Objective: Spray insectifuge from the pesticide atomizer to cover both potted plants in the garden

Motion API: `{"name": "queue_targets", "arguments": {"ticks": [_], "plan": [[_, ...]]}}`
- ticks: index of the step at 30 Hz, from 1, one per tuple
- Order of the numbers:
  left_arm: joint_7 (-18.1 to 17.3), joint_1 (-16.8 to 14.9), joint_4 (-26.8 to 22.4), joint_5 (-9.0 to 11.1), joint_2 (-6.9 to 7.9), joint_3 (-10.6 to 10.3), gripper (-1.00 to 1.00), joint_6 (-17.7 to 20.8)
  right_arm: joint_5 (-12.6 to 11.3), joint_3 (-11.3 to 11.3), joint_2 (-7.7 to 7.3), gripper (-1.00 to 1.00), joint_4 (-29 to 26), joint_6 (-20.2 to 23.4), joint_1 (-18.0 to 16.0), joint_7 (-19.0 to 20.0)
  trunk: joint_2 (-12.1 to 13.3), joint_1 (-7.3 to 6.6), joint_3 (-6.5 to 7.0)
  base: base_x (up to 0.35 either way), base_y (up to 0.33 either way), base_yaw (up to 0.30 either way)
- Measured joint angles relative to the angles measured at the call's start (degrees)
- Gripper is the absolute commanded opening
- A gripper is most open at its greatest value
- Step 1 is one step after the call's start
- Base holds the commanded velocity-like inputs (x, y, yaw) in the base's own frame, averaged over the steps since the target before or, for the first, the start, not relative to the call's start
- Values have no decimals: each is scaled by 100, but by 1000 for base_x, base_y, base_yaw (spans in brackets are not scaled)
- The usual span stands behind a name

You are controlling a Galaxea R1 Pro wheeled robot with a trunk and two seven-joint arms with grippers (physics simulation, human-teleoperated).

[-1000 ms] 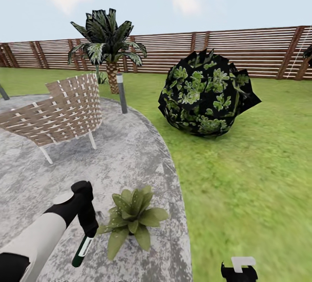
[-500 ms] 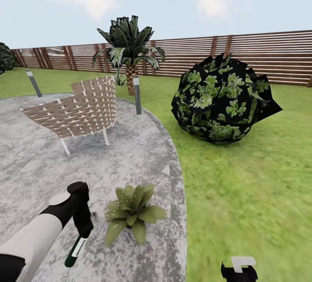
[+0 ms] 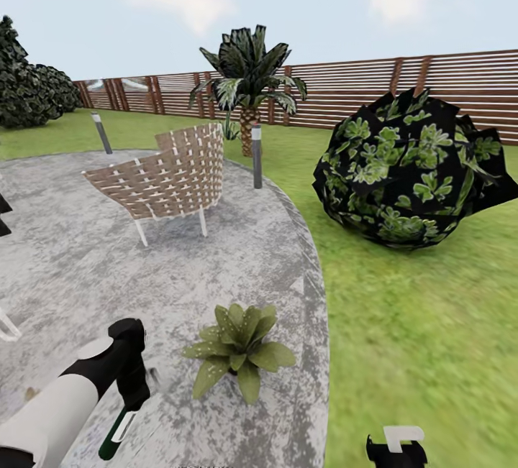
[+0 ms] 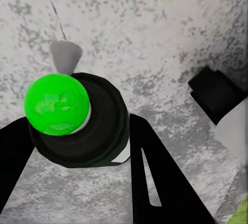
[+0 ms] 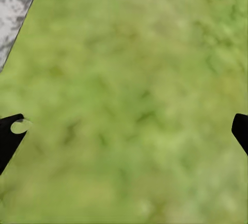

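The view has swung left, so the robot is turning — the potted plant (image 3: 241, 351) now sits nearer the middle. The left gripper (image 3: 128, 400) grips the pesticide atomizer (image 3: 115, 434) beside it, ready to spray. The right gripper (image 5: 124, 131) hangs wide apart over the lawn (image 5: 134, 79).

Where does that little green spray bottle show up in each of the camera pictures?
Head view: the pesticide atomizer hangs low at the picture's left, held in the left tool, beside the potted plant.
Left wrist view: seen end-on, its bright green round end between the dark fingers.
Right wrist view: not in it; lawn below.
Shared landmark: the grey stone patio.
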Motion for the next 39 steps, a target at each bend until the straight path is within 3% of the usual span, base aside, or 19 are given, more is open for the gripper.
{"name": "queue_targets", "arguments": {"ticks": [13, 20, 25, 29, 31, 33, 39], "plan": [[-20, -23, -174, 19, -14, 43, -100, 18, 2, -2, -23, 100, 2, -3, 0, -20, 0, 0, 0, 23, -195, 24], [2, -18, -172, 9, -13, 44, -100, 83, 1, 1, -9, 100, 2, -2, -1, -19, 0, 2, 0, -196, -214, 239], [16, -13, -174, 8, -23, 37, -100, 181, 0, 1, -9, 100, 1, -1, -1, -18, 0, -2, 0, 111, -145, 278], [17, -15, -185, 10, -156, 14, -100, 203, 0, 0, -9, 100, 2, 0, 0, -18, 0, 0, 0, 21, -12, 278], [21, -48, -186, -12, -406, -1, -100, 214, 0, -1, -9, 100, 0, 0, 0, -18, 0, 0, 0, 2, -1, 274], [20, -79, -186, -28, -484, -4, -100, 226, 0, 0, -9, 100, 0, 0, 0, -17, 0, 0, 0, 1, 0, 133], [-20, -274, -190, -3, -460, 56, -100, 309, 17, -8, -36, 100, 7, 0, 1, -10, 0, 0, 0, 0, 0, 13]]}}
